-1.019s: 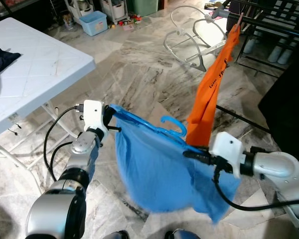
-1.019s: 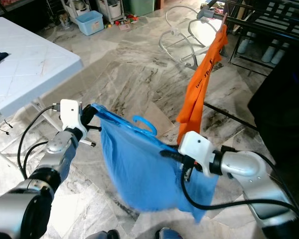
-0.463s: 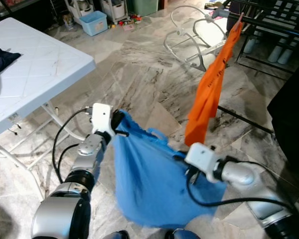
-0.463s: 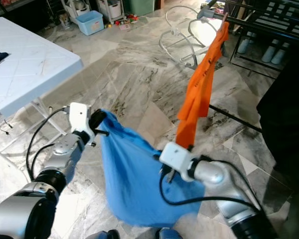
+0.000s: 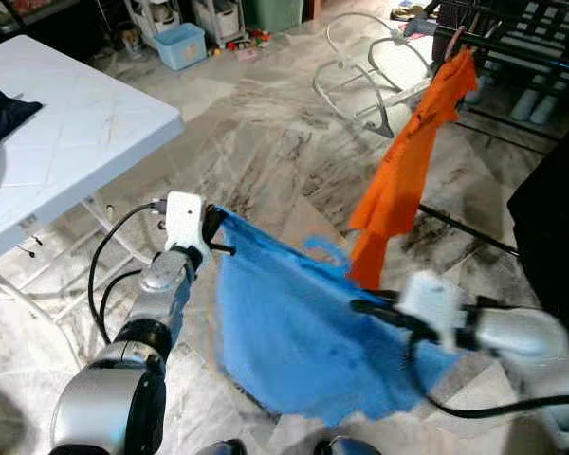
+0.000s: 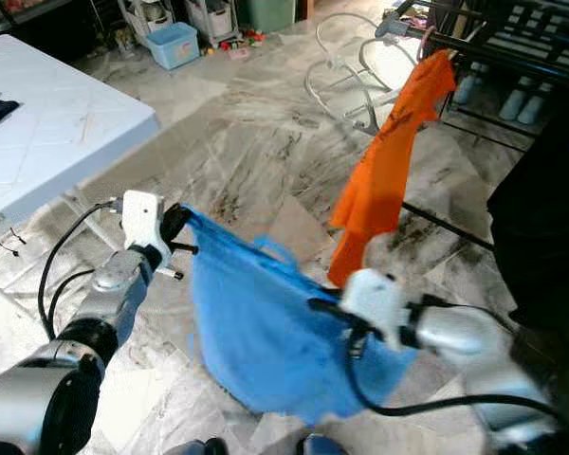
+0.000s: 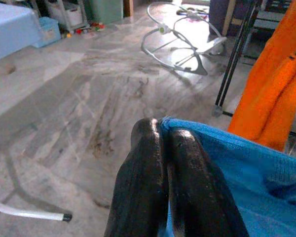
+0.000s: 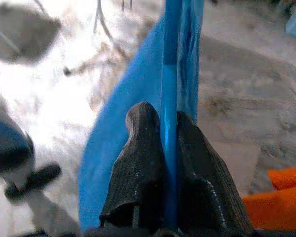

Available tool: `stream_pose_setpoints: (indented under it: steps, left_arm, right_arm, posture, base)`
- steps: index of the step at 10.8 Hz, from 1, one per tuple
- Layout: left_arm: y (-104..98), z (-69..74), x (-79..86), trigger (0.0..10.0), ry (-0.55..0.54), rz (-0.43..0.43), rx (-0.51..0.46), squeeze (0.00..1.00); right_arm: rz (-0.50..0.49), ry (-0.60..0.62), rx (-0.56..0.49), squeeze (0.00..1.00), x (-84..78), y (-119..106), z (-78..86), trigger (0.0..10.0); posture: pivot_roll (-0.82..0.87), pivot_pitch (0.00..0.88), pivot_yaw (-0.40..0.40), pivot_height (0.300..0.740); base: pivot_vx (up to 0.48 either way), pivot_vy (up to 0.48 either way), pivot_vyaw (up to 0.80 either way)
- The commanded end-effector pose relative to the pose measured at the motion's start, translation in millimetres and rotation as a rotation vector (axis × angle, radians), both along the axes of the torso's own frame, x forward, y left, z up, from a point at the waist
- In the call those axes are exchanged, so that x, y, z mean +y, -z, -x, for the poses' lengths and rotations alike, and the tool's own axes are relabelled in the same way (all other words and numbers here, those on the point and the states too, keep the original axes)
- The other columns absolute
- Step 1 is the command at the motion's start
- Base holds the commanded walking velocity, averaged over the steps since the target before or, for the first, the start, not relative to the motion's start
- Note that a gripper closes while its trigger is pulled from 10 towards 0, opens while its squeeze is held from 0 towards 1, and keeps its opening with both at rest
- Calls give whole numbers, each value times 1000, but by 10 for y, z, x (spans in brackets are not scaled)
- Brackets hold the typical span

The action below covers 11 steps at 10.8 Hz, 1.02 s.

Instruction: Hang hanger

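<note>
A blue garment (image 5: pixel 303 332) on a blue hanger (image 5: pixel 324 251) is held up between the two arms, over the marble floor (image 5: pixel 266 142) in front of the robot. The left gripper (image 5: pixel 211 227) is pressed together on the garment's left shoulder edge; in the left wrist view its fingers (image 7: pixel 148 173) are seen pinching the cloth. The right gripper (image 5: pixel 360 306) is clamped on the right end, and the right wrist view shows a blue bar of the hanger pinched between its fingers (image 8: pixel 143 148). The hook stands up between them, near an orange cloth (image 5: pixel 408 180) hanging from a dark rack (image 5: pixel 512 47) at the far right.

To do the step well, the hanger should be kept level and the cloth taut, so the hook stays upright. It should be carried far and right, raised above the rail, then lowered until the hook catches. The orange cloth should be avoided, since it could snag the hook. The left grip should be kept on the garment while the right gripper draws the hanger out and takes it to the rail alone.
</note>
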<state>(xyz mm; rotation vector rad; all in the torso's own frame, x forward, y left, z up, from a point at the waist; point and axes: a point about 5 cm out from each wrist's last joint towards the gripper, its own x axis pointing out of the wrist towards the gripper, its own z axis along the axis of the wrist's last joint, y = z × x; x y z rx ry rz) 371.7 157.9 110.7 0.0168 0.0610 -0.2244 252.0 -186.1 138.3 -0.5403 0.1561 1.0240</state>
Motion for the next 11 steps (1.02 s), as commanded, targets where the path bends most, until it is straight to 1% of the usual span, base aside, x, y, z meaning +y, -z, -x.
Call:
stream_pose_setpoints:
  steps: [1,3,5,6,7,8,9,10,11]
  left_arm:
    - [-122,-34,410,0,-184,4,-23,0]
    - [-76,-25,436,0,-209,-14,11,0]
    - [-12,-4,469,0,-241,29,54,0]
    - [27,10,437,0,-234,41,64,0]
    - [44,18,408,0,-226,47,64,0]
    - [93,39,323,0,-195,59,68,0]
    - [181,81,143,0,-135,100,80,0]
    - [238,121,-41,0,-55,132,82,0]
    - [263,158,-255,0,46,191,79,0]
  right_arm:
    - [8,31,49,0,-202,-55,52,10000]
    - [-102,26,41,0,-252,-289,69,10000]
    - [-233,20,1,0,-262,-568,36,10000]
    - [-271,45,-14,0,-251,-600,-11,10000]
    - [-285,77,-30,0,-230,-585,-64,10000]
    - [-333,183,-125,0,-175,-580,-219,10000]
    - [-466,315,-207,0,-5,-605,-427,10000]
    - [-592,376,-242,0,171,-642,-532,10000]
    - [-730,438,-262,0,350,-677,-632,10000]
  posture:
    - [-331,139,73,740]
    - [-335,139,74,740]
    - [-334,141,73,740]
    - [-327,142,70,740]
    - [-324,142,69,740]
    - [-322,141,68,740]
    - [-321,140,68,740]
    - [-317,138,65,740]
    - [-313,136,63,740]
  base:
    - [0,0,0]
    - [0,0,0]
    - [0,0,0]
    - [0,0,0]
    - [0,0,0]
    - [0,0,0]
    - [0,0,0]
    - [0,0,0]
    - [0,0,0]
